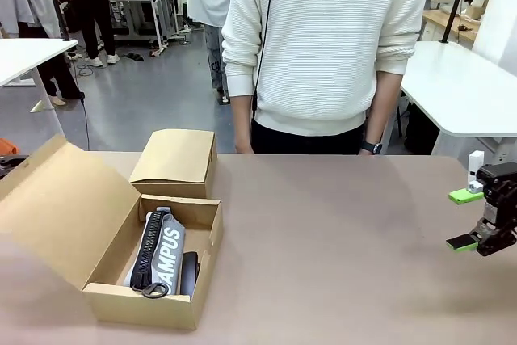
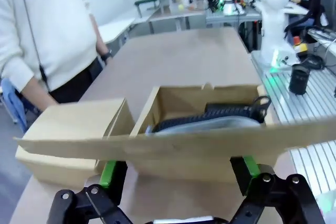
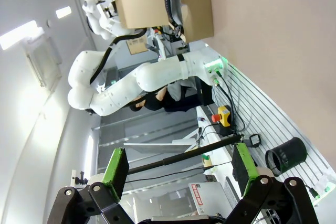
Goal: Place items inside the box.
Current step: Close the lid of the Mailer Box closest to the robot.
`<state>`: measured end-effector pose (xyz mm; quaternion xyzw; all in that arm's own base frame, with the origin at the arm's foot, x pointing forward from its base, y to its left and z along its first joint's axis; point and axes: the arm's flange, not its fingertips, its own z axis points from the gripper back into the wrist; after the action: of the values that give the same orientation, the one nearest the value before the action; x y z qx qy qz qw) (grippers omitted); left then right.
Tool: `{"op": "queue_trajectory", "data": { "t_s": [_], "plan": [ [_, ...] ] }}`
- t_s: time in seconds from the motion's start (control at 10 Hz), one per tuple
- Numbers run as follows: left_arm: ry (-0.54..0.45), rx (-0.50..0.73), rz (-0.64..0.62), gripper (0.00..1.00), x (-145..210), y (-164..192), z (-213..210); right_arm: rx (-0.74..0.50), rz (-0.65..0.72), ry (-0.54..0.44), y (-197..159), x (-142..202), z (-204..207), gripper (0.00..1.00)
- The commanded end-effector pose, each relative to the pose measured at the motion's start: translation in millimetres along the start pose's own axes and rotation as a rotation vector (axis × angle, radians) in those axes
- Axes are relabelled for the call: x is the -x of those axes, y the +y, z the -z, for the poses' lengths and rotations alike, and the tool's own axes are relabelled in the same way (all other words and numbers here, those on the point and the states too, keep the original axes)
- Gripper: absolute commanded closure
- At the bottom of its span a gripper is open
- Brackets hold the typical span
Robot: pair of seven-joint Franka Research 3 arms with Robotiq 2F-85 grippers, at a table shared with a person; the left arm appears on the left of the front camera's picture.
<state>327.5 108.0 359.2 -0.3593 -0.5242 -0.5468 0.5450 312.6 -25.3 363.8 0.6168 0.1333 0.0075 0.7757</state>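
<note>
The grey zip pencil case (image 1: 161, 249) lies inside the large shallow brown cardboard box (image 1: 206, 236), lid flap open. Well right of the box, the right gripper (image 1: 464, 220) hovers, jaws spread, empty. The left gripper (image 2: 178, 174), also spread and empty, sits just behind the flap.

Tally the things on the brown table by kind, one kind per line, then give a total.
Brown cardboard boxes: 2, the open shallow box with its hinged flap lid and the smaller closed box behind it.
Grey zip pencil cases lettered in white: 1, lying inside the open box.
Dark objects beside the pencil case: 1, too hidden to name.
Total: 4
</note>
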Motion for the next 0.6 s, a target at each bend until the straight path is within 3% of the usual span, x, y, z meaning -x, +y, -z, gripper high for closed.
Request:
{"op": "queue_trajectory", "data": {
  "t_s": [0.0, 0.2, 0.5],
  "plan": [
    [-0.053, 0.031, 0.009, 0.0, -22.2, -18.0, 34.3, -0.005, 0.02, 0.001, 5.1, 1.5, -0.3, 0.0],
    [-0.111, 0.116, -0.083, 0.0, -46.2, -39.7, 81.6, -0.005, 0.02, 0.001, 5.1, 1.5, -0.3, 0.0],
    [-0.097, 0.16, -0.069, 0.0, -52.0, -73.1, 149.7, -0.005, 0.02, 0.001, 5.1, 1.5, -0.3, 0.0]
  ]
}}
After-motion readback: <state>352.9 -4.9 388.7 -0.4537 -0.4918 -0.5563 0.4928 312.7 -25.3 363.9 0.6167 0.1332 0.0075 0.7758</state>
